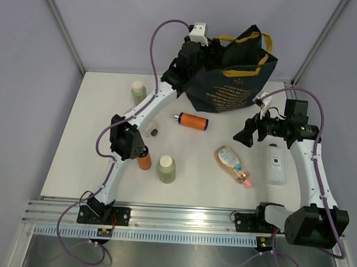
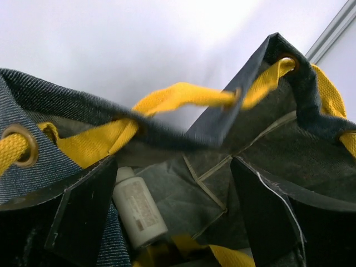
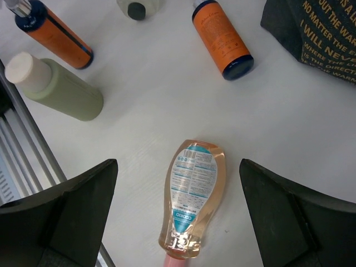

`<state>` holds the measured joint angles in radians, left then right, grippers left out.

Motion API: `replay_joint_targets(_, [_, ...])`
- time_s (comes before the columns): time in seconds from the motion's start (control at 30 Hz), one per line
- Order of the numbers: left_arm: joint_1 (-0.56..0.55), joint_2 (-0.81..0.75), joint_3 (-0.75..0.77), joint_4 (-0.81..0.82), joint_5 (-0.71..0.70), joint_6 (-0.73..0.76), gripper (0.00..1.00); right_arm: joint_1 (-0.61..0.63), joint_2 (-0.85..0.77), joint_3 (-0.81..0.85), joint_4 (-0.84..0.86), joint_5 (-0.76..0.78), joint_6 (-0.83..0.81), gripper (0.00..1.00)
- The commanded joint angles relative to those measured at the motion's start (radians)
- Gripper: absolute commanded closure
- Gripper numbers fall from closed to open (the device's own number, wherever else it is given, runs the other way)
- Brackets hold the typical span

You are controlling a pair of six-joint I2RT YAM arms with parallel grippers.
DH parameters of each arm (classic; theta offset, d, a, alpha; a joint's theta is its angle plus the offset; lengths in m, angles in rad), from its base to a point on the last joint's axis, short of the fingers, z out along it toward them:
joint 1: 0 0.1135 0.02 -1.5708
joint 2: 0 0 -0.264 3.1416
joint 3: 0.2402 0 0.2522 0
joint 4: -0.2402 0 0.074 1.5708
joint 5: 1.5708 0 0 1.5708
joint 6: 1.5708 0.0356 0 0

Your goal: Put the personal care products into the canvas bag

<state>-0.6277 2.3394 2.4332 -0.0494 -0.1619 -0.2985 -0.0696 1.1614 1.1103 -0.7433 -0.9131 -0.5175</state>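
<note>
Left gripper (image 2: 172, 164) jaws wide, empty; yellow handle (image 2: 183, 97) just beyond them may snag on retract, tipping canvas bag (image 2: 44, 111). Right gripper (image 3: 178, 164) wide.

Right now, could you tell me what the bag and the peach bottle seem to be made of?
Canvas bag: matte woven fabric, probably denim-like canvas; twill weave shows. Peach bottle: probably glossy clear plastic; highlights, and tinted liquid shows through.

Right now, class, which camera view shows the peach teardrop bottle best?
Right wrist: the peach bottle lies large and centred, label facing up. The top view shows it small on the table; the left wrist view sees the canvas bag instead.
</note>
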Motion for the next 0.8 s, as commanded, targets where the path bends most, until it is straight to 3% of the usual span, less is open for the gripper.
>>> replay_joint_targets(0.0, [0.023,-0.126,0.032,0.077,0.022,-0.021,0.1,0.033,0.052,0.071,-0.158,0.117,-0.176,0.0])
replay_joint_targets(0.13, [0.048,-0.21,0.021,0.068,0.056,-0.034,0.05,0.168,0.096,0.051,-0.189,0.397,-0.211,0.0])
replay_joint_targets(0.3, [0.068,-0.435,-0.118,0.088,0.099,-0.004,0.01,0.321,0.176,-0.021,-0.139,0.62,-0.092,0.01])
replay_joint_targets(0.5, [0.086,-0.718,-0.452,0.027,0.058,0.088,0.01,0.454,0.294,-0.084,-0.085,0.825,0.042,0.01])
replay_joint_targets(0.7, [0.108,-1.13,-0.928,-0.047,-0.007,0.136,0.01,0.565,0.323,-0.138,-0.051,0.849,0.151,0.01])
replay_joint_targets(0.77, [0.109,-1.218,-1.092,-0.079,-0.042,0.127,0.01,0.58,0.349,-0.151,-0.018,0.964,0.174,0.01])
